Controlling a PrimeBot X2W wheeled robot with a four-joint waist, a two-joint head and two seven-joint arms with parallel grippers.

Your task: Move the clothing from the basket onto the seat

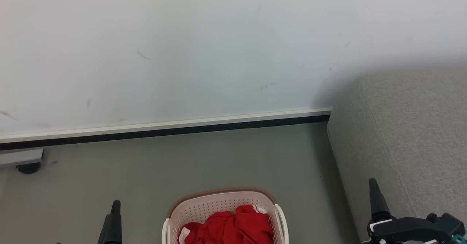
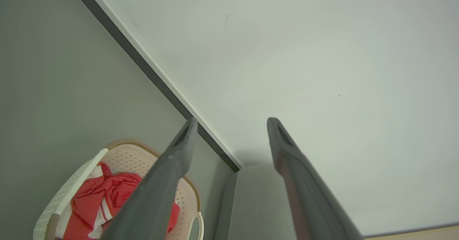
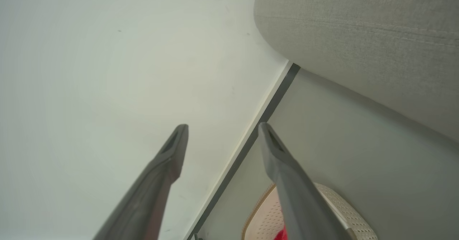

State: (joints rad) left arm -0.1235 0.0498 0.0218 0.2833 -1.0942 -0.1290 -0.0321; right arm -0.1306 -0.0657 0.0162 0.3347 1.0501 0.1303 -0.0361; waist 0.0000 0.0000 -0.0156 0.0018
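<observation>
Left gripper (image 2: pixel 232 121) at lower left, fingers spread wide and empty, cream perforated basket (image 1: pixel 222 193) on the grey floor (image 1: pixel 146 171) at centre, crumpled red clothing (image 1: pixel 230 227) inside it, light grey seat (image 1: pixel 412 127) at right, right gripper (image 3: pixel 222 127) before it, fingers apart, holding nothing

One basket (image 1: pixel 204 209), with two white handles (image 1: pixel 281 216). In it lies one heap of red clothing (image 1: pixel 233 227) — how many garments make it up cannot be told from the folds, though white trim shows at more than one spot. One seat (image 1: pixel 412 127), a single grey cushion block with one stitched seam. Two grippers, the left gripper (image 2: pixel 233 121) and the right gripper (image 3: pixel 223 127), each with two dark fingers (image 2: pixel 172 161) — four in all. One dark caster wheel (image 1: pixel 28 168) under one grey base piece (image 1: pixel 20 157).
</observation>
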